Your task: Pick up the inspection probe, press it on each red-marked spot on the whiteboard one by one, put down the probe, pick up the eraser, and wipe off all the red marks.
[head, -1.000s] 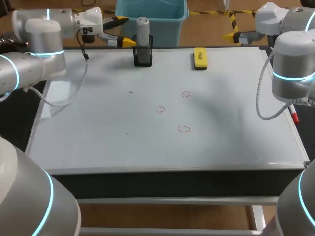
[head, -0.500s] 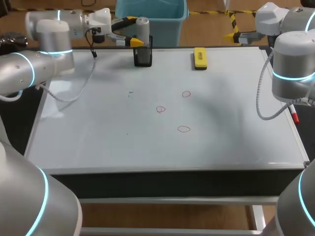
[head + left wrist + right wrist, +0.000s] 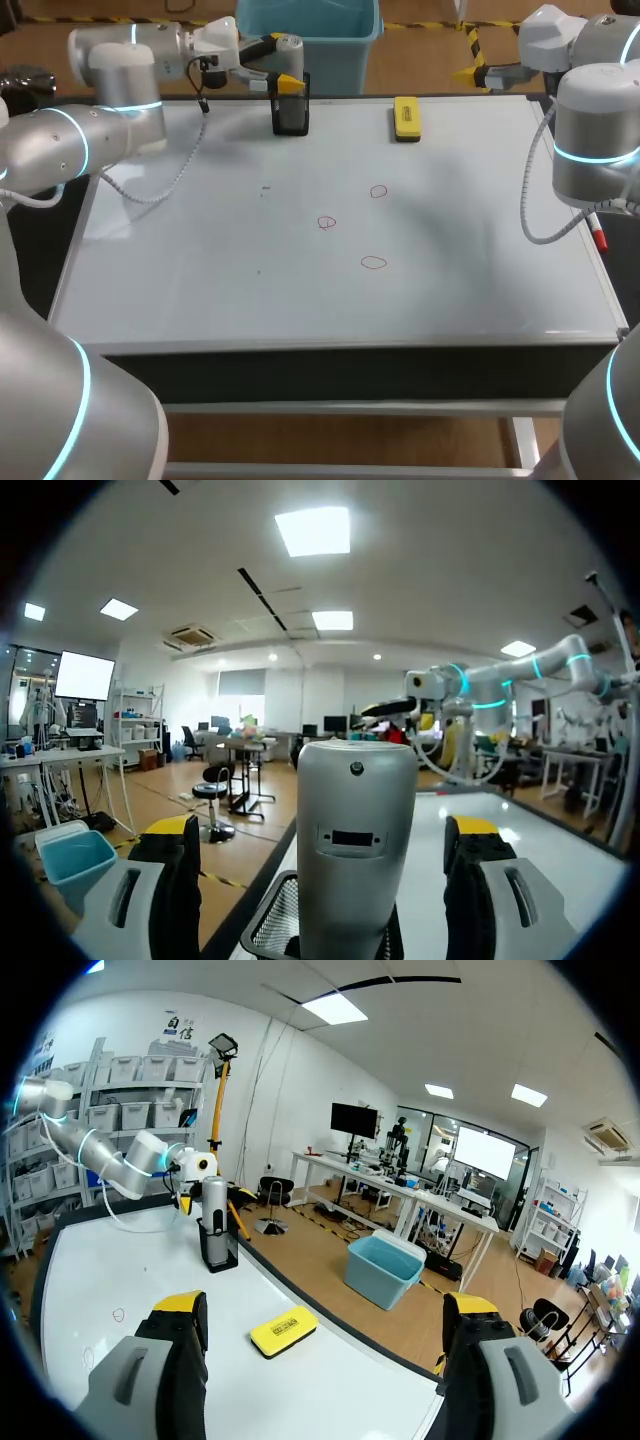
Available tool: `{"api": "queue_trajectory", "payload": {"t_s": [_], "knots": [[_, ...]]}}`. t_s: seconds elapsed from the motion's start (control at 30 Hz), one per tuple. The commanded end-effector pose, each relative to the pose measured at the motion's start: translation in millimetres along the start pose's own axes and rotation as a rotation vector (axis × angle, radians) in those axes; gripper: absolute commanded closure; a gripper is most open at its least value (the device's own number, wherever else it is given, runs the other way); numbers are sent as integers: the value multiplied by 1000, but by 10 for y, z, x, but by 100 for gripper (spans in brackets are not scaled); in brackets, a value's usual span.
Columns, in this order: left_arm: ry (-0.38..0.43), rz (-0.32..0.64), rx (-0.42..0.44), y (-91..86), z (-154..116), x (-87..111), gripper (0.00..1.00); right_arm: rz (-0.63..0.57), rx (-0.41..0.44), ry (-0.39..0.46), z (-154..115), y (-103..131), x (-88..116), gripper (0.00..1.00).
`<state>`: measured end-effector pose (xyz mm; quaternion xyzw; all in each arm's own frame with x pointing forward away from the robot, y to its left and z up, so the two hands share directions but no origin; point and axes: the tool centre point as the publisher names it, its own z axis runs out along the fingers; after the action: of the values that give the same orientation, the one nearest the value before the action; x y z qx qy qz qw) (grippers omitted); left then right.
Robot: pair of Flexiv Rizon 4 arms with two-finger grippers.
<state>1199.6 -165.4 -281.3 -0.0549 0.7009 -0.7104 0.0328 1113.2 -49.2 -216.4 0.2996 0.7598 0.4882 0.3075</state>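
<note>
Whiteboard point(image 3: 200, 290) lies flat, covering most of the tabletop.

Probe point(image 3: 290, 50): silver cylinder, upright in a black mesh holder point(image 3: 291, 116) at the board's 12 o'clock edge, a little toward 11. Its lower end sits in the holder and its top stands clear above the rim.

Left arm point(image 3: 70, 140) comes in from 10 o'clock. Left pincer point(image 3: 275, 62) is level with the probe's upper body. In the left wrist view the probe stands between the two fingers, with a gap showing on each side. The pincer is released and spread wide, not gripping.

Eraser point(image 3: 406, 117): yellow block lying flat on the board at about 1 o'clock, well apart from the holder.

Three red marks point(image 3: 327, 222), small hand-drawn rings, near the board's centre:
- one toward 1 o'clock of centre
- one at centre
- one toward 5 o'clock of centre

All three are intact.

Right arm point(image 3: 595, 130) stands at the 3 o'clock side, beyond the board's edge. Right pincer point(image 3: 325, 1360) is held above the far right corner, released, with its fingers far apart and nothing between them. In its view the eraser lies ahead, with probe and holder farther off.
</note>
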Motion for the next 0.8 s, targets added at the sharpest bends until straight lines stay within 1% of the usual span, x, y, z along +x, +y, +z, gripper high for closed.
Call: {"api": "queue_trajectory", "payload": {"t_s": [0.03, 0.23, 0.37, 0.53, 0.6, 0.63, 0.67, 0.7, 0.8], "knots": [[-4, -1, 2, 4, 66, -2, 0, 0, 1, 1, 2, 0, -5, 0], [-9, -6, -5, 1, 113, 13, 0, 0, 1, 1, 2, 0, -5, 0], [-12, -8, -8, 1, 102, -8, 0, 0, 1, 1, 2, 0, -5, 0], [-17, -7, -13, -20, 100, 14, 0, 0, 1, 1, 2, 0, -5, 0], [-19, -7, -13, -21, 99, 15, 49, 0, 1, 1, 2, 0, -5, 0], [-19, -7, -13, -21, 98, 16, 62, 0, 1, 1, 2, 0, -5, 0], [-19, -8, -13, -20, 96, 17, 78, 0, 1, 1, 2, 0, -5, 0], [-14, -5, -14, -20, 95, 17, 100, 0, 1, 1, 2, 0, -5, 0], [-5, -1, -15, -15, 99, 39, 100, 0, 1, 1, 2, 0, -5, 0]]}}
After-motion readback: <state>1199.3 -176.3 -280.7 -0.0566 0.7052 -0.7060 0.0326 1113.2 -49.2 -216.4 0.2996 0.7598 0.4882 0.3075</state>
